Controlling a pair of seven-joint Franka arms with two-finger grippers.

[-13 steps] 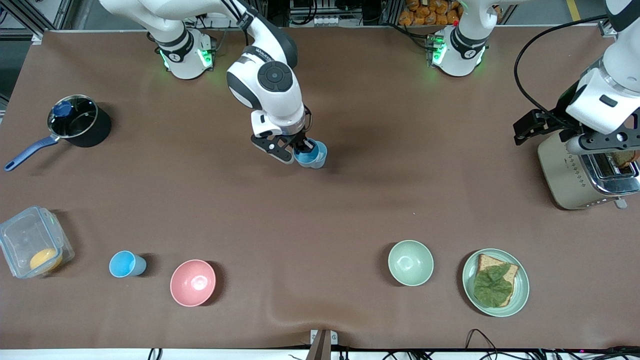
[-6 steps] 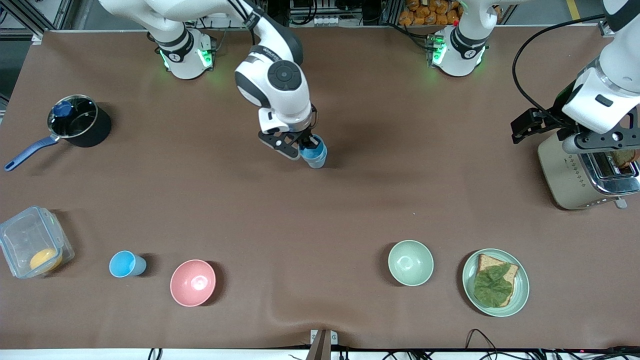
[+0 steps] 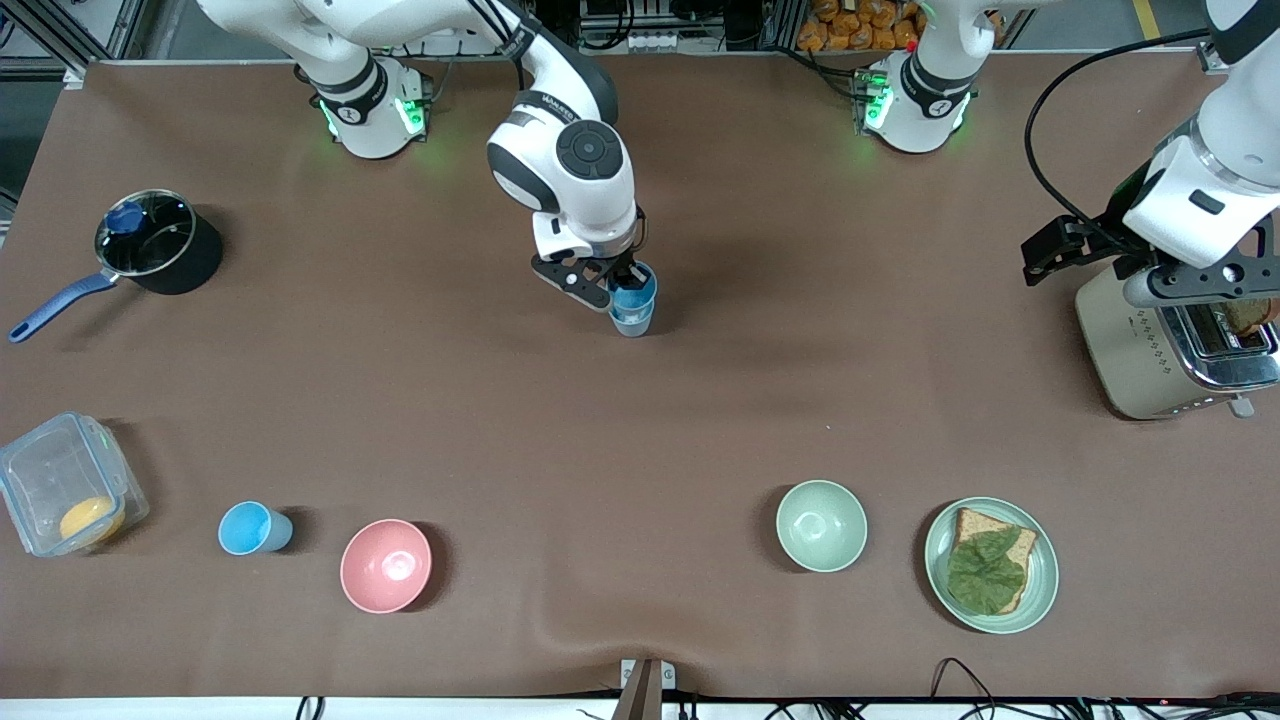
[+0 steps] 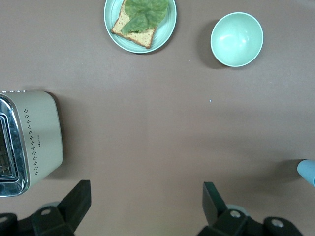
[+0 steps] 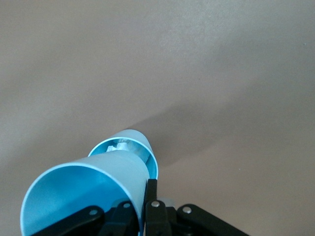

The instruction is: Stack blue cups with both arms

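Observation:
My right gripper [image 3: 620,285] is shut on the wall of a bright sky-blue cup [image 3: 633,292], one finger inside and one outside. It holds the cup directly over a paler blue cup [image 3: 632,322] that stands mid-table. In the right wrist view the gripper [image 5: 147,194] grips the held cup [image 5: 83,196], and the paler cup [image 5: 150,155] shows a white bit inside. How far the held cup sits in it I cannot tell. Another sky-blue cup [image 3: 255,528] stands beside the pink bowl [image 3: 385,565]. My left gripper [image 3: 1195,288] waits open and empty over bare table beside the toaster [image 3: 1130,350], as its wrist view [image 4: 146,199] shows.
A pale green bowl [image 3: 821,525] and a green plate [image 3: 940,590] with bread and a leaf stand near the front camera. A black pot [image 3: 190,260] with a blue handle and a clear box [image 3: 40,470] stand at the right arm's end.
My right gripper has carried the sky-blue cup toward the left arm's end and turned it more upright, bringing it over the paler cup. The left arm has barely moved.

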